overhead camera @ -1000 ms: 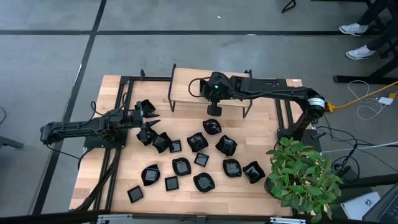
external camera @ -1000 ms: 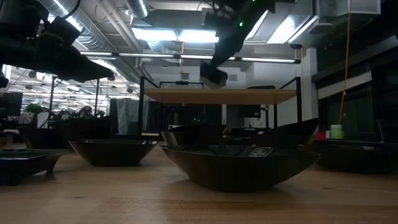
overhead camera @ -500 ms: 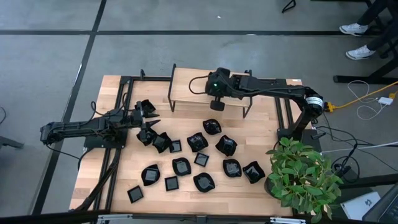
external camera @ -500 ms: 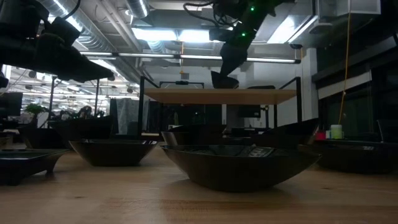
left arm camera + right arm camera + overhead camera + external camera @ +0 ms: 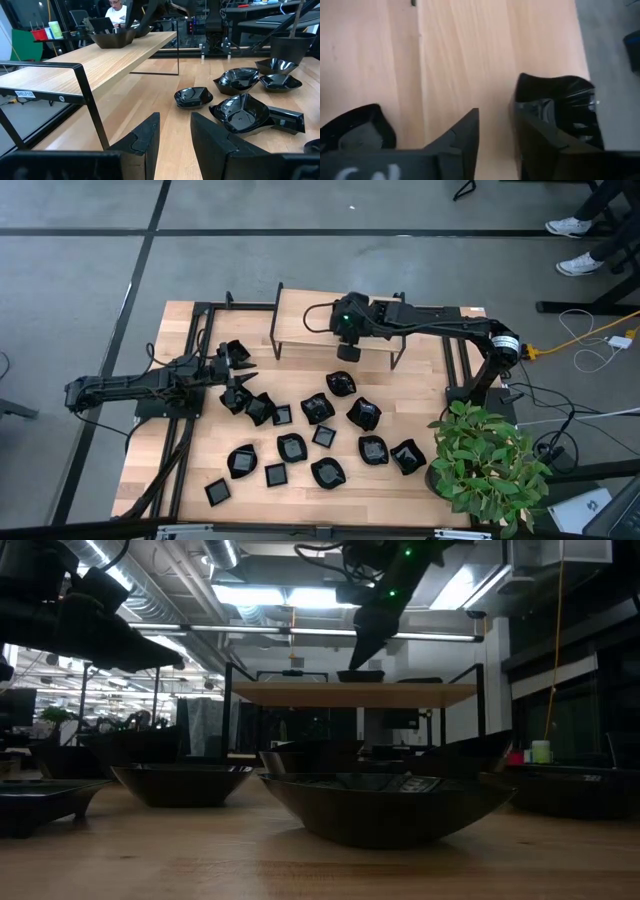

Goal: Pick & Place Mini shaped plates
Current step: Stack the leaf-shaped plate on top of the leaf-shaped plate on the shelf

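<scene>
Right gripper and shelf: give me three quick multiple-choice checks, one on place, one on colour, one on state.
1. The right gripper is:
A) above the raised shelf
B) above the plant
C) at the table's front edge

2. The mini plates are:
A) white
B) black
C) red

3. The right gripper's fingers are:
A) shut on a plate
B) open
C) out of sight

Key:
1 A, the low view shows it over the shelf.
2 B, every plate is glossy black.
3 B, bare wood shows between them.

The left gripper waits at the table's left.
</scene>
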`<move>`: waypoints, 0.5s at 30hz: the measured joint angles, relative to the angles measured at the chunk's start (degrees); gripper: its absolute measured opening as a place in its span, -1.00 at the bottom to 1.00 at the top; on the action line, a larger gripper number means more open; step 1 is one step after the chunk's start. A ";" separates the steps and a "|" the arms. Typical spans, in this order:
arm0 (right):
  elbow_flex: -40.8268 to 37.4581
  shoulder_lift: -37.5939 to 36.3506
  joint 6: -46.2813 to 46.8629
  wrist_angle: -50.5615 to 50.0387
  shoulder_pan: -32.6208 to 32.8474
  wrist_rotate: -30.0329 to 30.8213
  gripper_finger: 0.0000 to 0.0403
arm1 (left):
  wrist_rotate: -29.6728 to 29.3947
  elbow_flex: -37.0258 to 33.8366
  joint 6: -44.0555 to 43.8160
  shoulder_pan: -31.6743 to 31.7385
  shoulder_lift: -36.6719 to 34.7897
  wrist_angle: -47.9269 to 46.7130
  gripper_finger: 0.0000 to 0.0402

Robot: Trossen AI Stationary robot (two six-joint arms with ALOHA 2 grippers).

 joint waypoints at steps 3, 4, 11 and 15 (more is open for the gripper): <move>0.00 -0.01 0.05 -1.80 0.19 -0.41 -0.23 | 0.00 0.00 0.00 -0.01 0.01 0.00 -0.48; 0.00 -0.02 0.30 -2.68 0.35 -0.41 -0.21 | 0.00 0.00 0.00 -0.02 -0.01 0.00 -0.48; 0.00 0.00 0.84 -6.97 2.41 -3.85 -0.11 | 0.00 -0.01 0.00 -0.02 0.00 0.00 -0.48; 0.00 0.00 0.26 -7.31 4.93 -3.82 -0.11 | 0.00 0.00 0.00 -0.02 -0.02 0.00 -0.48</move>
